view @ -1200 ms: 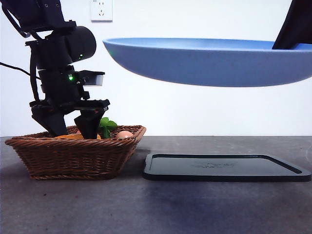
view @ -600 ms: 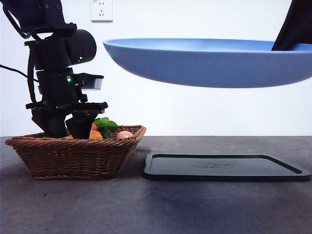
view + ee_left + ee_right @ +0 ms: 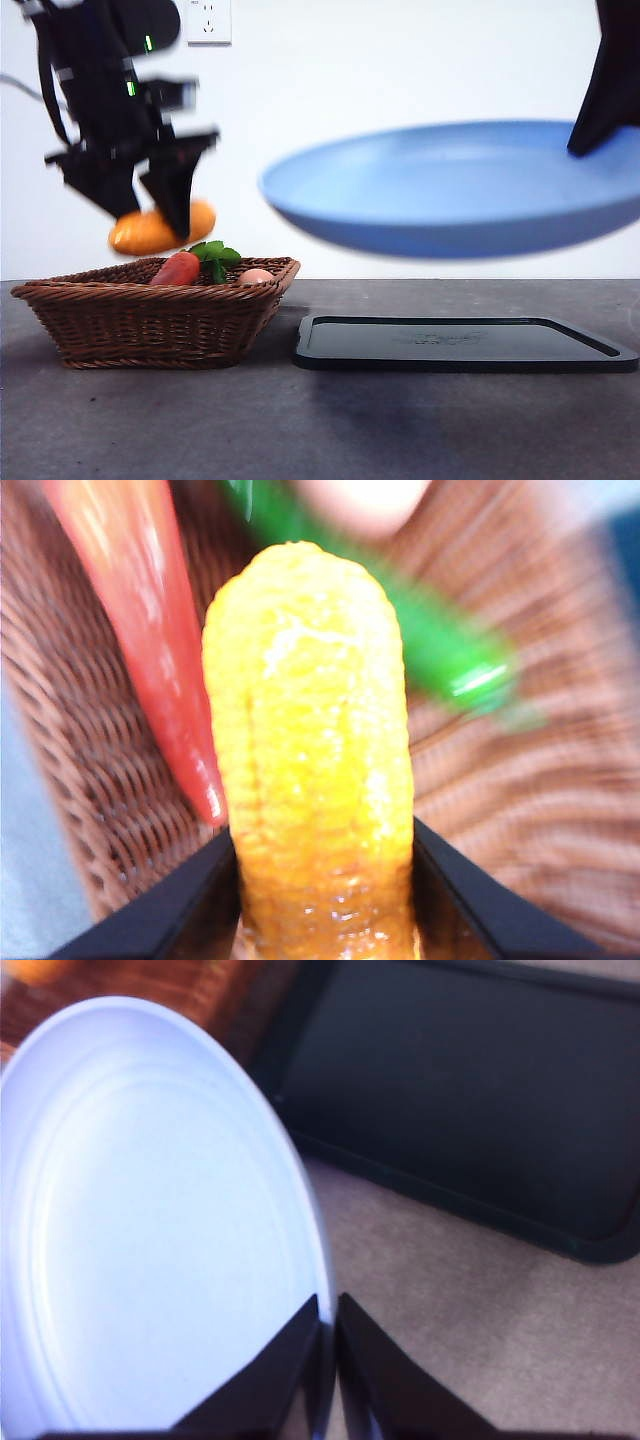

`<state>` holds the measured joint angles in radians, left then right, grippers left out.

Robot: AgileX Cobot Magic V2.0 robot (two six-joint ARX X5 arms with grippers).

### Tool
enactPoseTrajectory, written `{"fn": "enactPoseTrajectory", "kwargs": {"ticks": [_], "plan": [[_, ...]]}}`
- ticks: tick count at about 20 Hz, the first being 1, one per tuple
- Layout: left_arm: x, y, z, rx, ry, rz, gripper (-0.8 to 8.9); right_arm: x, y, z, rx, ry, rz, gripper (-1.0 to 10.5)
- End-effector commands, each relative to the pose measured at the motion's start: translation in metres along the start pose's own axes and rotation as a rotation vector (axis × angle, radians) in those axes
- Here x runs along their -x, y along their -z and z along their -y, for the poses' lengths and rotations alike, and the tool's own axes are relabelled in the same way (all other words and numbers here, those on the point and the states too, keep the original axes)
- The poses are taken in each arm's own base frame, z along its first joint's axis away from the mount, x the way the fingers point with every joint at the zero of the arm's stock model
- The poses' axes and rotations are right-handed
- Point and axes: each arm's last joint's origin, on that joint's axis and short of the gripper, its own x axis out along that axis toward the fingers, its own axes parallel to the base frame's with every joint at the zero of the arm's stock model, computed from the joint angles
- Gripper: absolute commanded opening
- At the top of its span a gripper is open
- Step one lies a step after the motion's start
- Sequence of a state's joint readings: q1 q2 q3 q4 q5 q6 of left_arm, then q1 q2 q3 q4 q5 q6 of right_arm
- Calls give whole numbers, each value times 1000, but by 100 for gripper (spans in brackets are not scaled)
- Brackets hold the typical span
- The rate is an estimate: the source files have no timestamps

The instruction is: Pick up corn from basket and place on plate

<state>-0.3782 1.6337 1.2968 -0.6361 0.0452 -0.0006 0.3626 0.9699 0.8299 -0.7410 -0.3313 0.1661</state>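
- While no readable writing, brand or label is seen on any item, a white wall socket (image 3: pixel 208 20) is mounted at the top left of the front view.
- The corn (image 3: pixel 162 229) is clamped between the two black jaws of the left hand (image 3: pixel 150 200) and is held in the air above the middle of the basket (image 3: pixel 150 315), clear of its rim.
- The corn's bumpy yellow-orange surface is shown close up only in the left wrist view, with the carrot (image 3: pixel 150 630) and a long green vegetable (image 3: pixel 440 650) lying on the wicker below.
- A pinkish egg-like ball (image 3: pixel 255 276) is seen beside the carrot in the front view.
- The plate (image 3: pixel 450 190) is gripped at its rim by the right hand (image 3: pixel 330 1325), whose jaws are narrowed onto it, and is held aloft, tilted, above the black tray (image 3: pixel 460 345) on the counter (image 3: pixel 320 430).
- The plate's smooth inside is shown in the front and right wrist views.
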Motion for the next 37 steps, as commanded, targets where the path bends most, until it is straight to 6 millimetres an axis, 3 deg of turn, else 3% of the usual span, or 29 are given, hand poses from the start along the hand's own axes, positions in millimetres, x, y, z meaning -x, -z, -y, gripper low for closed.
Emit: {"fn": "enactPoseTrajectory", "kwargs": {"ticks": [1, 4, 7, 13, 18, 21, 25, 32, 37], "plan": [[25, -7, 11, 5, 86, 74, 151, -11, -12, 3, -20, -6, 6, 3], [54, -7, 29, -19, 218, 140, 151, -34, -21, 11, -54, -13, -17, 3], [59, -5, 53, -66, 317, 137, 151, -52, -29, 19, -94, -59, -21, 3], [40, 3, 112, -205, 423, 93, 151, -63, -38, 29, -151, -109, 14, 3], [10, 12, 141, -268, 445, 18, 152, -61, -38, 34, -168, -123, 19, 3], [-1, 17, 149, -290, 449, -12, 161, -60, -38, 34, -171, -140, 18, 3], [-6, 20, 153, -296, 450, -40, 299, -60, -38, 34, -166, -139, 18, 3], [-3, 22, 153, -300, 452, -52, 371, -60, -38, 35, -161, -138, 18, 3], [12, 19, 151, -300, 460, -11, 393, -60, -38, 36, -160, -134, 14, 3]]}}
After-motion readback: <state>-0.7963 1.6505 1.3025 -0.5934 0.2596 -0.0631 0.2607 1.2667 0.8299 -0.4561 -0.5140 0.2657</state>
